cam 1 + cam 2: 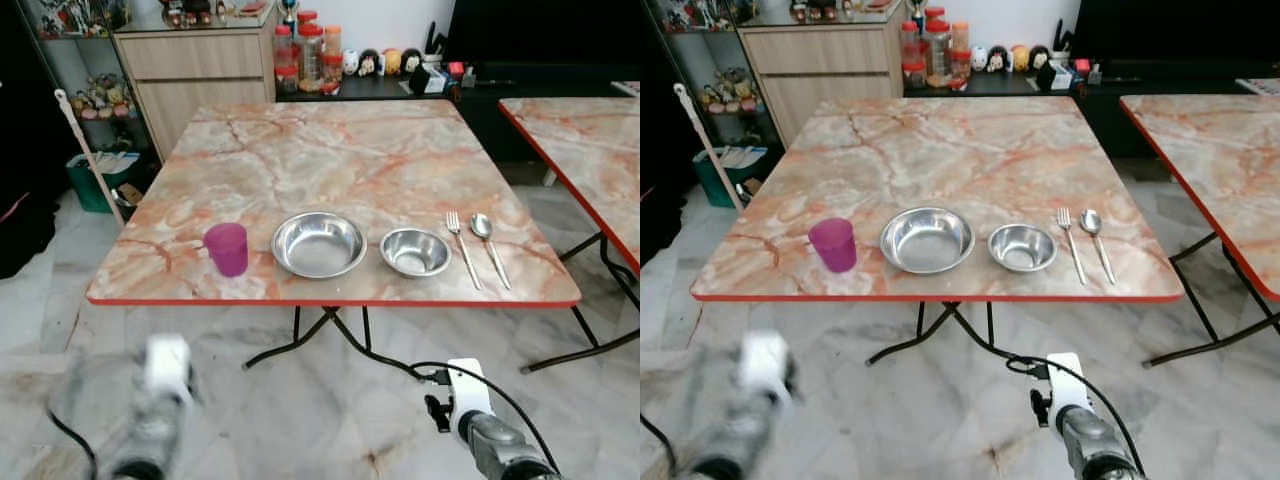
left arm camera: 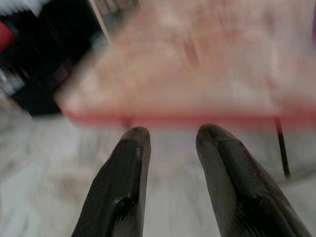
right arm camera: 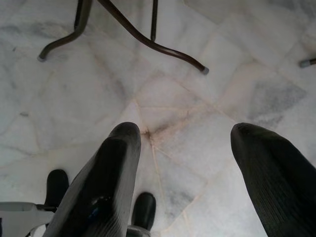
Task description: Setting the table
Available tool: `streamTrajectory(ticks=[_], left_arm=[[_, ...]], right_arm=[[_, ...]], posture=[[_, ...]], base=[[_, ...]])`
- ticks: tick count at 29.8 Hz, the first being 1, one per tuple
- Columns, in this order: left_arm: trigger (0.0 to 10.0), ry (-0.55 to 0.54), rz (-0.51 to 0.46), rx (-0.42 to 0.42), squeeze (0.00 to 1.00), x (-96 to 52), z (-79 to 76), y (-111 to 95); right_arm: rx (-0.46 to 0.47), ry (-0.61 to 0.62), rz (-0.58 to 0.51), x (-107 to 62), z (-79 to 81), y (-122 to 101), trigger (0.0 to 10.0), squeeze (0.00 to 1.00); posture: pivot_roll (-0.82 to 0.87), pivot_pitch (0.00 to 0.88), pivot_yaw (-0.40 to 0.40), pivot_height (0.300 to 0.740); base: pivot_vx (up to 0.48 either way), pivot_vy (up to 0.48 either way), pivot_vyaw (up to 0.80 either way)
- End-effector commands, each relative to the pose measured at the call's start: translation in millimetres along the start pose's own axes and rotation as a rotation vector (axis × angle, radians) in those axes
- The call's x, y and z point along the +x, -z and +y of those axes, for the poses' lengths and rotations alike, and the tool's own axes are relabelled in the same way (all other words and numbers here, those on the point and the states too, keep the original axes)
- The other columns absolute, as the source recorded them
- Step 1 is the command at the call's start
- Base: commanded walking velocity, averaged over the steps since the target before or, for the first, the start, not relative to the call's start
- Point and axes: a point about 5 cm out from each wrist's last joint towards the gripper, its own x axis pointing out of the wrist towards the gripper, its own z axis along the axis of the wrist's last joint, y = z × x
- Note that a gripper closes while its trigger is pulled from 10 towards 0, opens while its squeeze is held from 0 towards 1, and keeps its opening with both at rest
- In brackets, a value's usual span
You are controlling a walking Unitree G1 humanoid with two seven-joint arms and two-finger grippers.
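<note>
A purple cup [image 1: 227,248], two steel bowls [image 1: 318,244], fork [image 1: 461,247] and spoon [image 1: 489,246] are lined along the tabletop [image 1: 330,160] at frame centre; left hand [image 2: 170,148] and right hand [image 3: 185,148] are held apart, low in frame.

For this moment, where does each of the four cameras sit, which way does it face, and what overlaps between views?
Left eye view: on the head, looking forward and down at the marble table with purple cup, two steel bowls, fork and spoon; both forearms show below.
Right eye view: same head, same scene.
Left wrist view: along the left pincer, open, toward the blurred table edge.
Right wrist view: along the right pincer, open, down at the floor and table legs.
Shared: left wrist and eyes see the table's red edge.
</note>
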Motion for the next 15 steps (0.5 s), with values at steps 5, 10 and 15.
streamTrajectory(ticks=[5, 10, 15], left_arm=[[10.0, 0.059, -0.102, -0.141, 0.00, -8.6, -16.6, -16], [10.0, 0.111, -0.267, -0.214, 0.00, -10.2, -34.6, -60], [10.0, 0.215, -0.367, -0.267, 0.40, -19.9, -60.1, -95]], right_arm=[[-0.015, -0.005, -0.008, 0.4, 0.5, -4, 10.0, 0.00], [-0.014, -0.004, -0.009, 0.4, 0.5, -4, 10.0, 0.00], [-0.014, -0.004, -0.010, 0.4, 0.5, -5, 10.0, 0.00]], posture=[[0.02, 0.000, 0.024, 0.740], [0.01, 0.000, 0.023, 0.740], [0.01, 0.000, 0.025, 0.740]], base=[[0.000, 0.000, 0.00], [0.000, 0.000, 0.00], [0.000, 0.000, 0.00]])
